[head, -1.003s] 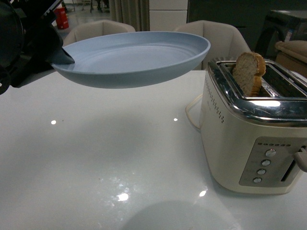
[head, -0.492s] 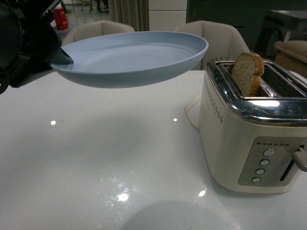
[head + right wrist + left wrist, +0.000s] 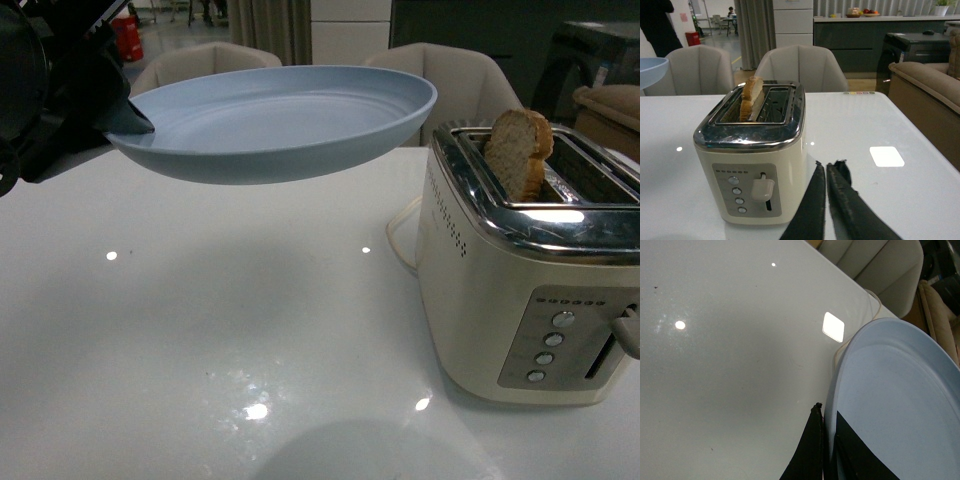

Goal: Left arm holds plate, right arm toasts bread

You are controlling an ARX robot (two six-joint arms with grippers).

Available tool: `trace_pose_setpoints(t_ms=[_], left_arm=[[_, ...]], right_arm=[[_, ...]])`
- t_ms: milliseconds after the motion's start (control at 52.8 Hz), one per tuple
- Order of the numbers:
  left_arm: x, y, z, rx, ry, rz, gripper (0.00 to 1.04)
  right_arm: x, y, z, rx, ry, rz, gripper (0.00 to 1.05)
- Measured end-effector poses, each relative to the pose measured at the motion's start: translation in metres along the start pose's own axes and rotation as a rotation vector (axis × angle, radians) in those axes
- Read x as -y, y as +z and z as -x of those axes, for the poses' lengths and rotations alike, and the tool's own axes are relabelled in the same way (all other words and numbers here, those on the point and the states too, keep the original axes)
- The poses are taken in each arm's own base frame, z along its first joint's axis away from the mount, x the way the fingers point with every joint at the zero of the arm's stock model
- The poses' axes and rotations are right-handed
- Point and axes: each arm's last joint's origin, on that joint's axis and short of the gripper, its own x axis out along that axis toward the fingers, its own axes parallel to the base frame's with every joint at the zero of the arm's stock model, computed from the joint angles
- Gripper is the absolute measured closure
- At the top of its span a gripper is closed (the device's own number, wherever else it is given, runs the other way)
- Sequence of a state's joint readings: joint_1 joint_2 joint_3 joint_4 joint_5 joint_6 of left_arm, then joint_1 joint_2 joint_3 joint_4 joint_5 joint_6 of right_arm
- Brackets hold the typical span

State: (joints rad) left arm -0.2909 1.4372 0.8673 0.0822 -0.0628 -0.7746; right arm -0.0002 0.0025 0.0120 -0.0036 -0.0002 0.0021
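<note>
Front view: my left end effector (image 3: pixel 132 120) pinches the rim of the stiff, light, pale-blue round plastic plate (image 3: pixel 285 120); the soft brown-crusted bread half-slice (image 3: pixel 518 150), upright in the cream toaster (image 3: pixel 480 300), I'd grip gently by its top.

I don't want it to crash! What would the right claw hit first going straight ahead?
Probably nothing soon: the right claw points just beside the toaster, over the table toward a chair. Depth is unclear, so it might graze the toaster.
</note>
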Motion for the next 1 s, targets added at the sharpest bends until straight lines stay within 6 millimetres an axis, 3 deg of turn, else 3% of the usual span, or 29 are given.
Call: trace_pose_setpoints(t_ms=[530,1003], left_arm=[[0.0000,0.0000,0.0000,0.000,0.000,0.000,1.02],[0.0000,0.0000,0.0000,0.000,0.000,0.000,1.02]], right_arm=[[0.0000,0.0000,0.0000,0.000,0.000,0.000,0.05],[0.0000,0.0000,0.0000,0.000,0.000,0.000,0.06]])
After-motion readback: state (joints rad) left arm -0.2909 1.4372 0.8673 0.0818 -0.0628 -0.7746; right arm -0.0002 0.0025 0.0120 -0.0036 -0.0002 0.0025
